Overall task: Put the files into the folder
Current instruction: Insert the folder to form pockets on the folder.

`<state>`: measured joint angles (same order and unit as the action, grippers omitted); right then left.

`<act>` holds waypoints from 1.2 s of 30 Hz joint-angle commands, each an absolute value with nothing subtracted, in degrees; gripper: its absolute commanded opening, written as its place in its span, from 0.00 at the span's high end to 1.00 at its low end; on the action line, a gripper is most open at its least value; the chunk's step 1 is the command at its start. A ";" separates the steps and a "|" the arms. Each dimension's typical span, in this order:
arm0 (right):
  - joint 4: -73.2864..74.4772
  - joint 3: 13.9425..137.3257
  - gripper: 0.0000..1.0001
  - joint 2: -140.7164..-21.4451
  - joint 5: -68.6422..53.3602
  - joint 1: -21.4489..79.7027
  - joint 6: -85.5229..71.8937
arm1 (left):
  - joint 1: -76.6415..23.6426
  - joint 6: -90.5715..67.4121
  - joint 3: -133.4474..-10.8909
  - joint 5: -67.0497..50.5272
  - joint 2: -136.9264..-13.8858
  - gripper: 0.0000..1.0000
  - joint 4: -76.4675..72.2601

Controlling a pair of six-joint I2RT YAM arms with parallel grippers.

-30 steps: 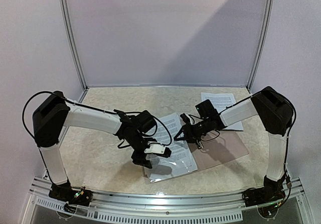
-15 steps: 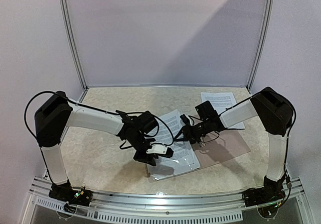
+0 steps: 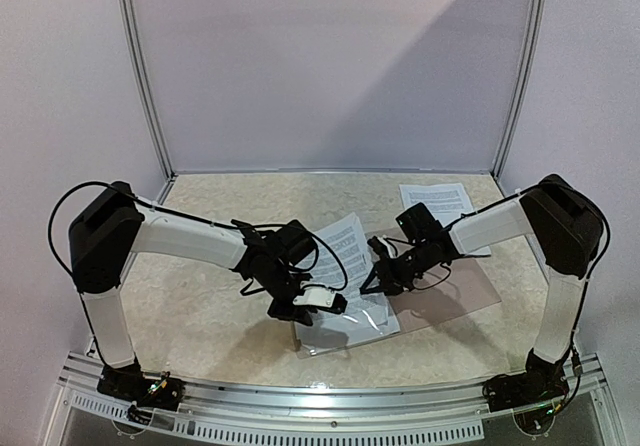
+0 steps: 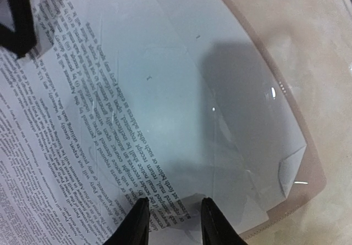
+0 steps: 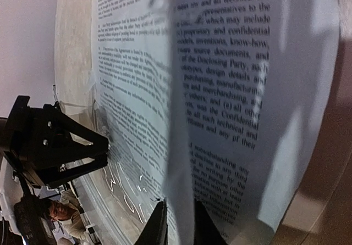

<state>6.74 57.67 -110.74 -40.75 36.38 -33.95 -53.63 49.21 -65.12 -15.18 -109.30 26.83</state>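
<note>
- Right hand (image 5: 177,206) had its fingers astride the curled edge of a printed sheet (image 5: 220,91), centre frame, over the folder (image 3: 455,296).
- Left hand (image 4: 171,204) had its fingers apart, astride the clear sleeve (image 4: 231,107).
- The floppy printed sheet could buckle at the sleeve mouth and miss.

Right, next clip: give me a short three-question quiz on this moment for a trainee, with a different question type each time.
1. True or false: nothing printed lies off the folder.
2. What stands between the fingers of the right claw? A) a printed sheet B) a black clip C) nothing
3. Fill in: the left claw is at the folder's clear plastic ___.
Key: 1 false, a spare sheet lies behind it at the back right; 2 A; 3 sleeve.
</note>
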 commanded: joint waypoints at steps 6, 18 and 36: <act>18.31 54.57 0.88 -107.90 -34.65 38.32 -25.07 | -53.96 50.78 -61.61 -7.92 -111.98 0.65 28.56; 20.41 52.08 0.83 -106.03 -35.26 38.65 -19.50 | -53.99 50.28 -60.76 -7.71 -111.92 0.64 28.10; 10.71 47.22 1.00 -102.82 -45.76 38.59 -29.73 | -53.04 49.86 -65.57 -9.06 -106.72 0.30 28.93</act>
<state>10.68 47.09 -102.80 -42.39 38.26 -29.32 -53.54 49.74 -65.06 -10.79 -107.72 26.98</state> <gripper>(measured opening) 0.004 0.652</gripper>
